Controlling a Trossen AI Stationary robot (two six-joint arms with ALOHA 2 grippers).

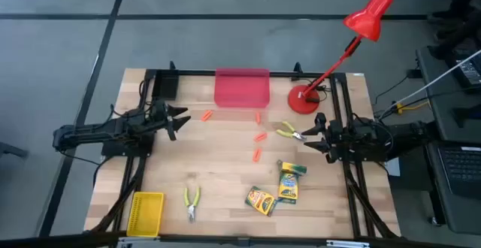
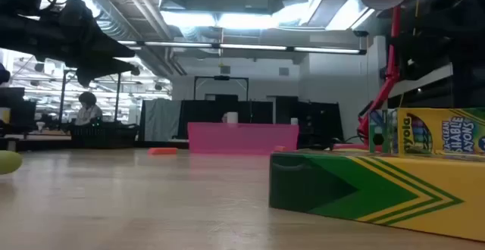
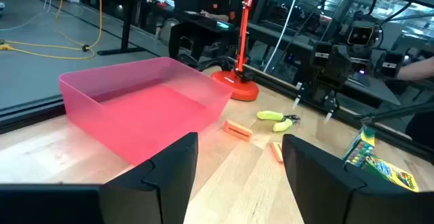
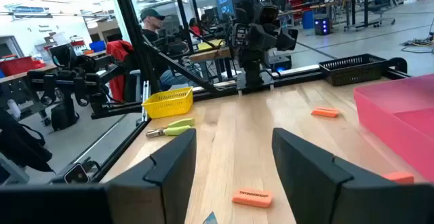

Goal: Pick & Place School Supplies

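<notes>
Three yellow-and-green crayon boxes (image 1: 288, 186) (image 1: 261, 201) (image 1: 291, 168) sit near the table's near right; one fills the low view's foreground (image 2: 379, 185). Several orange sticks (image 1: 207, 116) (image 1: 258, 117) (image 1: 261, 136) (image 1: 257, 155) lie flat mid-table, also seen from the wrists (image 3: 238, 129) (image 4: 252, 197). My left gripper (image 1: 179, 120) (image 3: 237, 163) hovers open at the left, above the table, facing the sticks. My right gripper (image 1: 312, 131) (image 4: 230, 163) hovers open at the right, beside green-handled pliers (image 1: 289, 131). Neither touches anything.
A pink bin (image 1: 242, 88) (image 3: 149, 105) sits at the far edge, a red lamp (image 1: 304, 99) stands to its right. A yellow basket (image 1: 146, 210) sits in the near left corner, with second pliers (image 1: 191, 201) beside it. Bare wood lies between the arms. People sit beyond the table.
</notes>
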